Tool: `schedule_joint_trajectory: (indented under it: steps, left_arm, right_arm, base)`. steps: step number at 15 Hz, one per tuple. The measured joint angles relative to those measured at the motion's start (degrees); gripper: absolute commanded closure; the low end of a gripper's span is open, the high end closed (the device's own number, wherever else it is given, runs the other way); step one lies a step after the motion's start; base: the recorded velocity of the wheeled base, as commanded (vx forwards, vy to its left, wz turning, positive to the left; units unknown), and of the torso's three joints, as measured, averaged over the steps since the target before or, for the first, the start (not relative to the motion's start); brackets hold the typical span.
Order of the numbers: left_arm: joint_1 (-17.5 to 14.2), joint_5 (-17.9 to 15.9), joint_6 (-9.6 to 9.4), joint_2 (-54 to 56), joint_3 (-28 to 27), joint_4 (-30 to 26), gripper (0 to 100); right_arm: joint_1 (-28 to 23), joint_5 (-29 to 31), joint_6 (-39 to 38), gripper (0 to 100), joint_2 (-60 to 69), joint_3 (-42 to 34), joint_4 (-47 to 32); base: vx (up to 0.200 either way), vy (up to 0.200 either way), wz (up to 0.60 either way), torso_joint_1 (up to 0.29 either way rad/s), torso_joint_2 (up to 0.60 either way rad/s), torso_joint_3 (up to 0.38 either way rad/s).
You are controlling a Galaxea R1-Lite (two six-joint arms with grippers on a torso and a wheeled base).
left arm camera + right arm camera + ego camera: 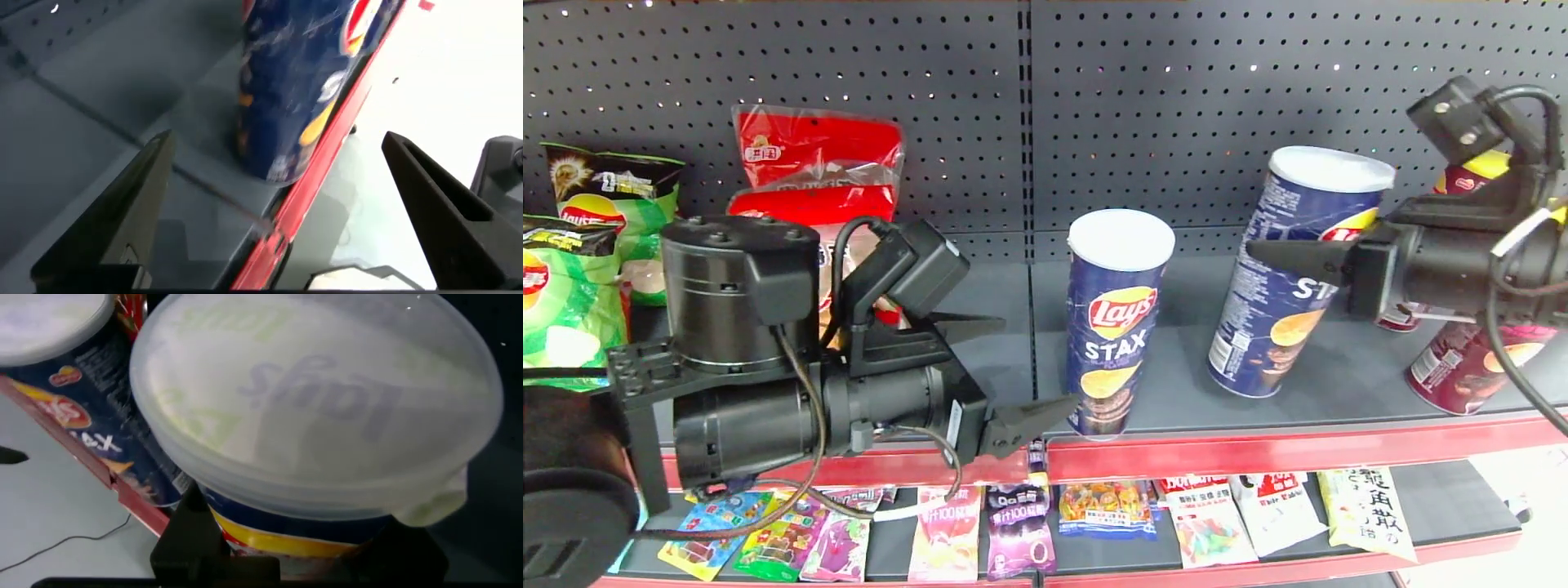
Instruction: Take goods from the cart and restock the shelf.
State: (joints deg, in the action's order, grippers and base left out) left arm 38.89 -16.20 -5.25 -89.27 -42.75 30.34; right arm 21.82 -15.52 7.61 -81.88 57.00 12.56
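While left fingers (1023, 420) gape released, right fingers (1298, 255) clasp a tilted, white-lidded blue can (1278, 331)

The upright can (1115, 327) just beyond the left gripper (1037, 363) carries a red-and-yellow logo over white block letters. The tilted can (1274, 343) between the right gripper's (1294, 253) fingers shows the same print, partly hidden.

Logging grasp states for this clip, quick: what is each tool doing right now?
Left tool: open, holding nothing.
Right tool: closed on the tilted blue can.
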Motion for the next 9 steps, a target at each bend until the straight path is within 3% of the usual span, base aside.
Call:
schedule_joint_trajectory:
  steps: [9]
  left_arm:
    - [-3.28, 4.06, 0.20, 8.44, 9.29, -0.18, 0]
  right_arm:
    - [2.77, -4.89, 0.02, 100, -21.00, 23.48, 0.00]
  base:
    - [0.000, 0.000, 0.00, 0.000, 0.00, 0.000]
